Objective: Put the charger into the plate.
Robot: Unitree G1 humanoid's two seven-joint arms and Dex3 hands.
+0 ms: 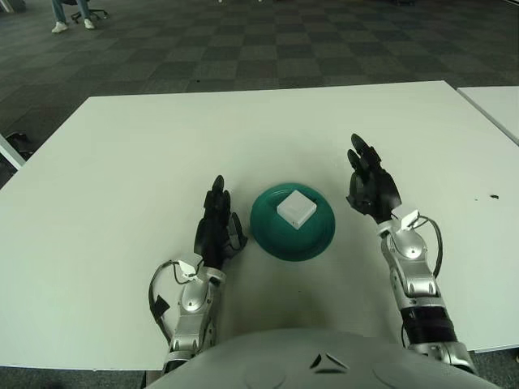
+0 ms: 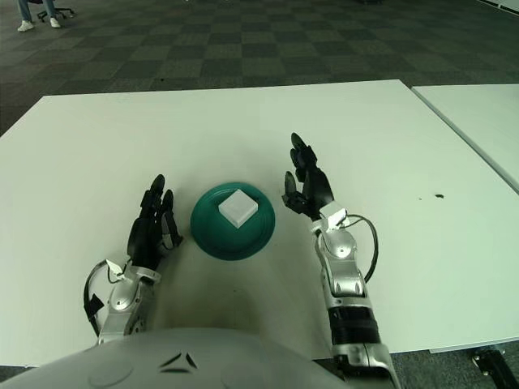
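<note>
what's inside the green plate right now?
One white charger lies in the green plate, toward its far right part. Nothing else shows in the plate; the surface under the charger is covered. Both hands are off it: left hand, right hand.

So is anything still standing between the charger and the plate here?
Nothing visible does. The white charger already lies inside the green plate. The right hand shows to the plate's right, open and holding nothing; the left hand shows just left of the plate, also holding nothing.
</note>
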